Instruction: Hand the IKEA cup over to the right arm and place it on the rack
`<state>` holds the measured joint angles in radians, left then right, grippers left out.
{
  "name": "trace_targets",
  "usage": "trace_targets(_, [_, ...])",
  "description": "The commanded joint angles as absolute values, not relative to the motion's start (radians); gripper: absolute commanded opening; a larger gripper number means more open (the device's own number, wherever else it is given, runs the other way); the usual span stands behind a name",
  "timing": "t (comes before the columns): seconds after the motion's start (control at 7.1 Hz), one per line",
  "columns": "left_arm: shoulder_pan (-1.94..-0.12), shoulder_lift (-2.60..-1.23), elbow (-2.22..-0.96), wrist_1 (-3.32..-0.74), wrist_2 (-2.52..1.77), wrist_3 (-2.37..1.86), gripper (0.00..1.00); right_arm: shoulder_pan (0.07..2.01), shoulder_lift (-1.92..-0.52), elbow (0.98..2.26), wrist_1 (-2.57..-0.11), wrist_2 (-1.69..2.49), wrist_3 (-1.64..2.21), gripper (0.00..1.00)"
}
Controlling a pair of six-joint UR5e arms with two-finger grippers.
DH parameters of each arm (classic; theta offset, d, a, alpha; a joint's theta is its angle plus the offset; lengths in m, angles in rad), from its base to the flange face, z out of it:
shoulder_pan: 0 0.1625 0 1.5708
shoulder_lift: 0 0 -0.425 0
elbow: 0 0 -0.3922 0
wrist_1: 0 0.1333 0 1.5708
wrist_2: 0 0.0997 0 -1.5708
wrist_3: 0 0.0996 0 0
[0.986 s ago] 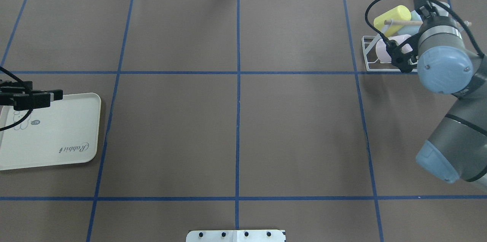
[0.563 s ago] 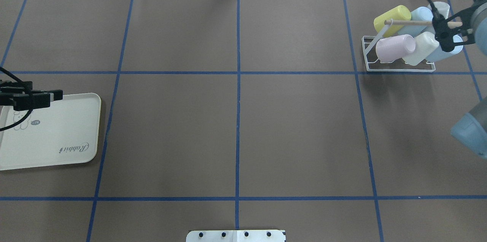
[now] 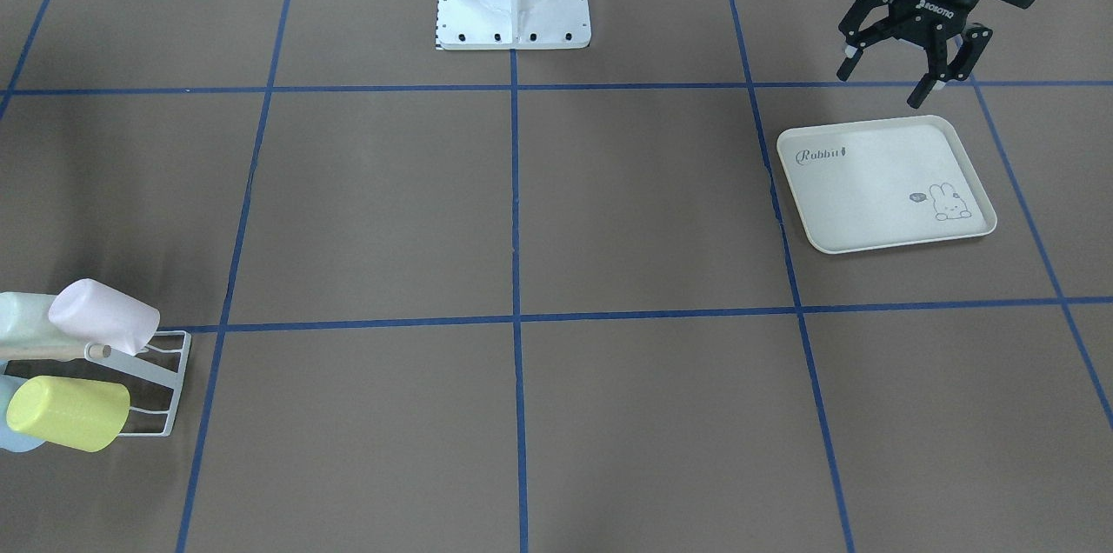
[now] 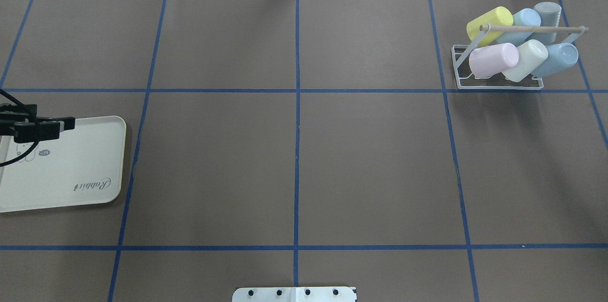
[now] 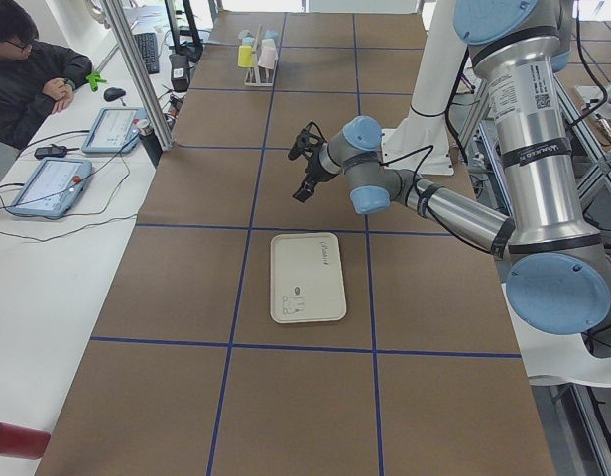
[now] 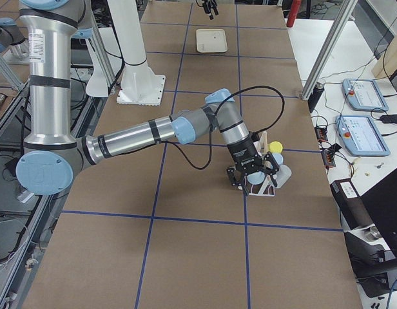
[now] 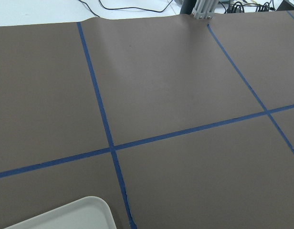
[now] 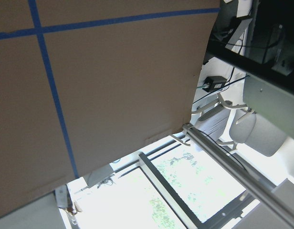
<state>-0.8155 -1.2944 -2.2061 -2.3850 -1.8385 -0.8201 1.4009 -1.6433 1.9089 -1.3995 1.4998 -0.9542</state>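
Note:
The white wire rack (image 4: pixel 498 84) with its wooden rod stands at the table's far right and carries several cups lying tilted: yellow (image 4: pixel 489 23), pink (image 4: pixel 491 60), cream (image 4: pixel 525 60), blue and grey ones. Which of them is the IKEA cup I cannot tell. The rack (image 3: pixel 165 388) also shows in the front view. My right gripper (image 6: pixel 253 182) shows only in the exterior right view, close beside the rack (image 6: pixel 268 188); it is open. My left gripper (image 3: pixel 885 79) hangs open and empty over the tray's edge.
The cream rabbit-printed tray (image 4: pixel 95 183) lies at the left with nothing on it. Blue tape lines cross the brown table. The robot's white base (image 3: pixel 513 5) stands at the near middle edge. A person sits at a side desk (image 5: pixel 33 79).
The right arm has drawn back from the rack and out of the overhead view, uncovering the cups on it. My left gripper has stayed almost still.

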Motion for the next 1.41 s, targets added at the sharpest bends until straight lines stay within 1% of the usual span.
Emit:
trace_targets(0.0, [-0.831,-1.286,-2.185,-2.375,-1.879,-0.682,1.0,1.537,-1.704,1.855,-1.397,1.79,-0.631,0.99])
trace_targets(0.14, [-0.874,-1.263,-2.177,-2.361,-1.881,-0.547,1.0,1.575,-1.75,1.852,-1.396,1.91,-0.363,0.99])
trace_targets(0.28, [-0.959,-1.253,-2.172,-2.32,-1.913,-0.429,1.0,1.594,-1.791,1.859,-1.396,2.025,-0.184,0.99])
trace_targets(0.42, [-1.085,-1.267,-2.171,-2.177,-2.009,-0.352,1.0,1.601,-1.808,1.852,-1.407,2.158,-0.087,0.99])
trace_targets(0.7, [-1.234,-1.287,-2.166,-1.851,-2.025,-0.208,1.0,1.601,-1.806,1.864,-1.634,2.209,-0.034,0.99])
trace_targets(0.84, [-1.34,-1.296,-2.137,-1.745,-2.032,-0.168,1.0,1.601,-1.805,1.876,-1.707,2.229,-0.034,0.99])
trace_targets(0.99, [-1.432,-1.302,-2.096,-1.688,-2.037,-0.081,1.0,1.601,-1.809,1.873,-1.729,2.246,-0.034,0.99])
trace_targets(1.27, [-1.607,-1.299,-2.016,-1.657,-2.045,0.104,1.0,1.6,-1.807,1.868,-1.727,2.241,-0.034,0.99])
